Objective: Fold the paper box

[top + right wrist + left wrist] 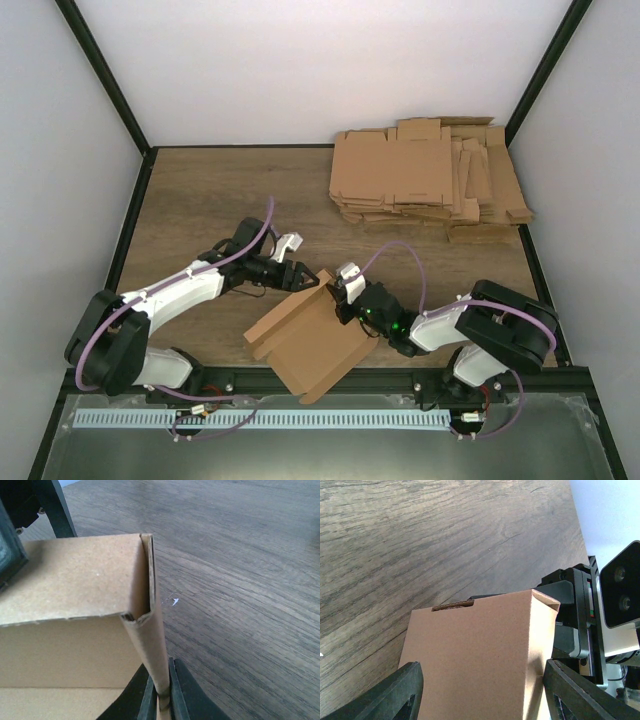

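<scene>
**Top view.** The plain brown cardboard paper box [312, 345], half erected, lies at 6 o'clock on the dark wood-grain table [200, 190], between my two bases. The loose pile of flat brown cardboard blanks [430, 180] sits well apart at 1 o'clock. Both forearms angle inward and meet at the box's 12 o'clock end, my left gripper [303, 277] on its 9 o'clock side and my right gripper [338, 300] on its 3 o'clock side. I judge the step in hand to be raising and squaring the far corner.

**Left wrist view.** My left fingers [395, 695] stand wide, straddling an upright panel of the box. I cannot tell whether they touch it.

**Right wrist view.** My right fingers [186, 700] are pinched narrow on the thin upright side wall, at 6 o'clock in the frame. Above them a flap curls round the corner. The next move probably calls for keeping this wall steady while the left jaws press the end panel home, so that the tab seats.
</scene>
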You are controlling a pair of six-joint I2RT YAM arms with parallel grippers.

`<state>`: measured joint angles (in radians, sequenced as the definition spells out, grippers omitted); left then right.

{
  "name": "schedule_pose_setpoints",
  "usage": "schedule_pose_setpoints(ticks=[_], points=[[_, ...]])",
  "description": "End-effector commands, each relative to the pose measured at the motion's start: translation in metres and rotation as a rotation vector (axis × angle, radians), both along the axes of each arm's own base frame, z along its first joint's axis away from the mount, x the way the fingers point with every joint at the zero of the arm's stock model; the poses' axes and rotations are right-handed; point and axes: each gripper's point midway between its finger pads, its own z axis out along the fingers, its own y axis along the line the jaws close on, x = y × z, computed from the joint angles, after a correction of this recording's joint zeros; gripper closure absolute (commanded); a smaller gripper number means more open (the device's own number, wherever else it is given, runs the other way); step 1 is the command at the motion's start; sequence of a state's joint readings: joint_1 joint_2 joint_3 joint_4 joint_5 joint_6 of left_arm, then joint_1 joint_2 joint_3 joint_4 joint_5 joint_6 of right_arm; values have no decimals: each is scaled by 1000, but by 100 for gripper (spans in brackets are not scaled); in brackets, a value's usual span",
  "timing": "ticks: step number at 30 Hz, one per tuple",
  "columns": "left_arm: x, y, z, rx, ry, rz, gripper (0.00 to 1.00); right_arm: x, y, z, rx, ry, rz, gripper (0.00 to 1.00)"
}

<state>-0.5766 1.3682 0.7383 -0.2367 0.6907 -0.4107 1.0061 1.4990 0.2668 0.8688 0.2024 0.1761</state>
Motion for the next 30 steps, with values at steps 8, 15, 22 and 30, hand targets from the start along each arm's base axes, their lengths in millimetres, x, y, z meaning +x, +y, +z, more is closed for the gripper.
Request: schedule_pose_setpoints(ticks=[8, 15, 22, 30], points=[[-11, 1, -14, 27, 22, -34, 32, 4, 11, 10, 23, -20, 4, 91], [-11, 1, -13, 25, 23, -34, 33, 4, 11, 9, 22, -19, 5, 91], [-12, 0, -13, 23, 26, -37, 33, 4, 10, 9, 21, -20, 3, 91], [-12, -1, -11, 19, 24, -39, 33, 4, 11, 10, 22, -21, 5, 91]])
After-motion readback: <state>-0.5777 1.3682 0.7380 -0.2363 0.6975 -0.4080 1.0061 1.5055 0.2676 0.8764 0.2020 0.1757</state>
